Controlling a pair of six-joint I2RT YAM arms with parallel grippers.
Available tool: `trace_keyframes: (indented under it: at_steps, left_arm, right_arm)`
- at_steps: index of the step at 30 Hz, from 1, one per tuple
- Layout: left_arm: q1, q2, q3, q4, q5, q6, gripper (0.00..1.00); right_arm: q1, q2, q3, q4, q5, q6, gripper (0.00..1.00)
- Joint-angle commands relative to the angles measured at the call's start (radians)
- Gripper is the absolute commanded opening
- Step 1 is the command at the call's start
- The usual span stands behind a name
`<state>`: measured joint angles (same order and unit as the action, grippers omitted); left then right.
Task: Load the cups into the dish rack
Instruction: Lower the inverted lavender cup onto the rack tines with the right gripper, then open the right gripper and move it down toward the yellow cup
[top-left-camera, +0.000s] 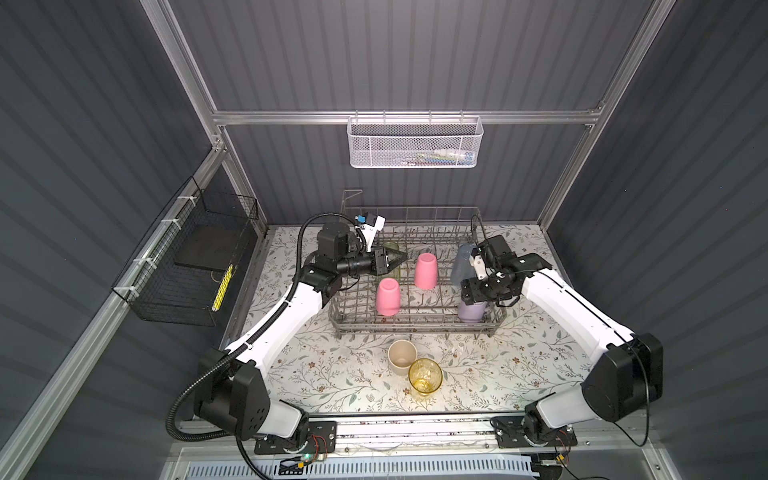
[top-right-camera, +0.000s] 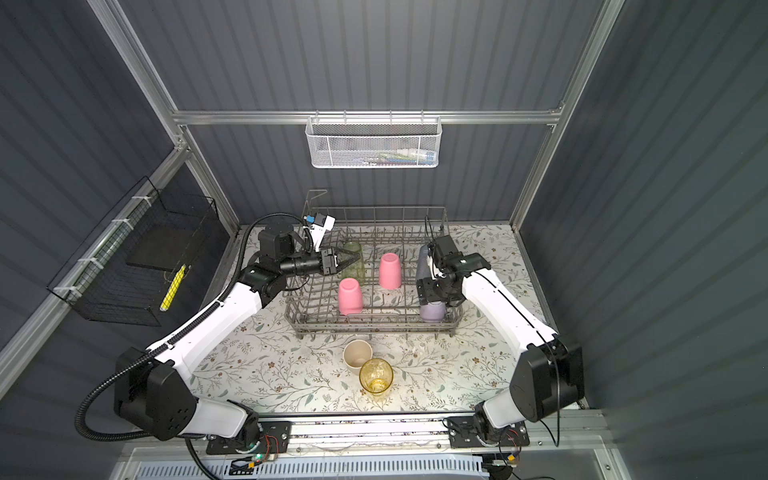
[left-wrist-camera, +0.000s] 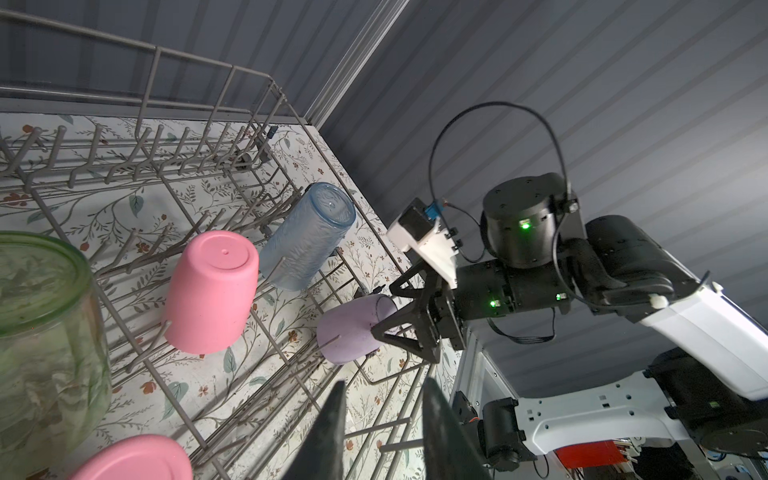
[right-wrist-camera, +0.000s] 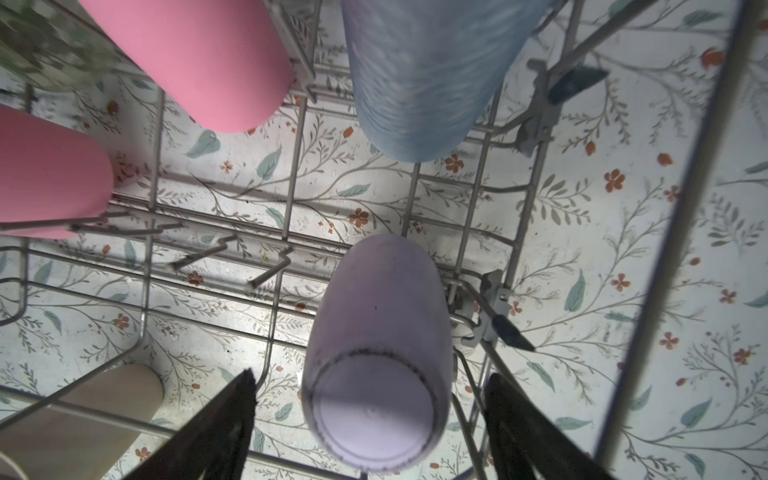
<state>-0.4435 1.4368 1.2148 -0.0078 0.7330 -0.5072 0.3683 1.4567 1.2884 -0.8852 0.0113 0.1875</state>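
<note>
The grey wire dish rack (top-left-camera: 415, 328) stands at the back of the table. Bottom-up on its tines are two pink cups (top-left-camera: 388, 296) (top-left-camera: 426, 271), a green ribbed cup (top-right-camera: 353, 266), a grey-blue cup (top-left-camera: 462, 264) and a lilac cup (right-wrist-camera: 374, 332). My right gripper (right-wrist-camera: 370, 374) hangs over the lilac cup, open, with a gap on each side of the cup. My left gripper (left-wrist-camera: 384, 380) is open and holds nothing, inside the rack beside the green cup. A beige cup (top-left-camera: 402, 356) and an amber cup (top-left-camera: 424, 375) stand mouth-up, side by side, in front of the rack.
A white mesh basket (top-left-camera: 415, 143) hangs on the back wall. A black wire basket (top-left-camera: 187, 266) hangs on the left wall. The floral table top (top-left-camera: 332, 374) runs out to both arm bases at the front.
</note>
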Motion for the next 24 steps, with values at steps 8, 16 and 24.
trace_keyframes:
  at_steps: [8, 16, 24]
  left_arm:
    - [0.006, -0.108, -0.004, -0.179, -0.018, 0.074, 0.32]
    - [0.005, -0.280, 0.014, -0.579, -0.148, 0.208, 0.34]
    - [0.006, -0.373, -0.057, -0.591, -0.290, 0.182, 0.51]
  right_arm:
    - [0.004, -0.331, -0.018, 0.137, -0.025, 0.027, 0.88]
    - [0.017, -0.467, -0.098, 0.250, -0.228, -0.001, 0.89]
    - [0.218, -0.495, -0.139, 0.096, -0.213, -0.026, 0.81]
